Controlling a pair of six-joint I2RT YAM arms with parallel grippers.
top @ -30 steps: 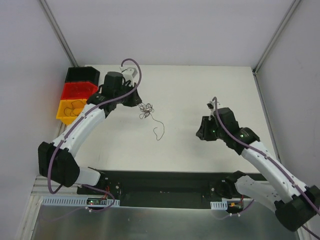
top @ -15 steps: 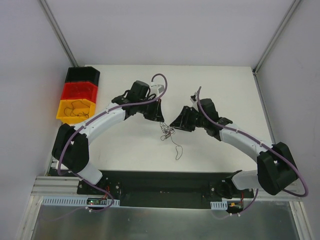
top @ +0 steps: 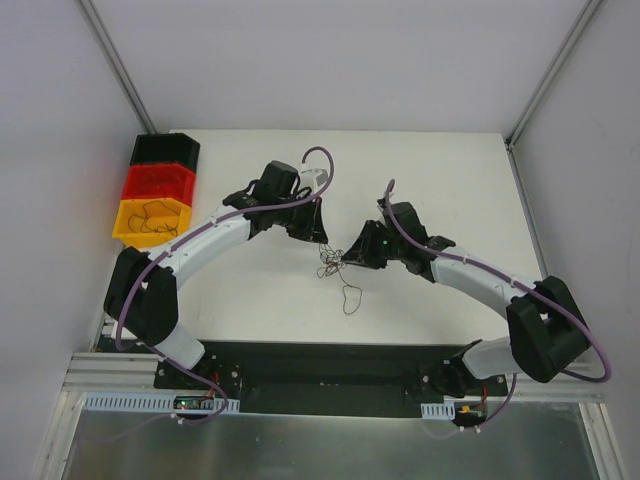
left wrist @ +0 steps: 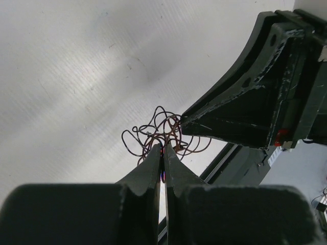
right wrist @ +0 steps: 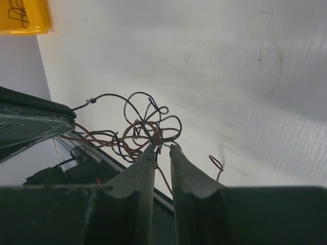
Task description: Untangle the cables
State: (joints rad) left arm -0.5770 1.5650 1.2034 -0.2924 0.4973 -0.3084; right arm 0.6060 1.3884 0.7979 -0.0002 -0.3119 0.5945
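Observation:
The cables [top: 328, 264] are a small tangle of thin dark red, brown and black wires hanging just above the white table, with a tail loop [top: 349, 297] trailing toward the front. My left gripper [top: 322, 240] is shut on strands at the top of the tangle [left wrist: 153, 130], its tips [left wrist: 163, 149] pinched together. My right gripper [top: 346, 257] meets the tangle from the right. In the right wrist view its jaws [right wrist: 162, 149] stand narrowly apart with strands of the tangle [right wrist: 143, 125] between the tips. The right gripper's finger [left wrist: 230, 115] touches the tangle in the left wrist view.
Stacked black, red and yellow bins [top: 155, 190] stand at the table's left edge; the yellow one [right wrist: 23, 18] holds a few thin wires. The black base rail [top: 320, 365] runs along the near edge. Grey walls enclose the table.
My left arm carried the tangle from the back left to the table's middle. My right arm swung left, and its tips now reach the tangle. The tail loop shifted slightly left.

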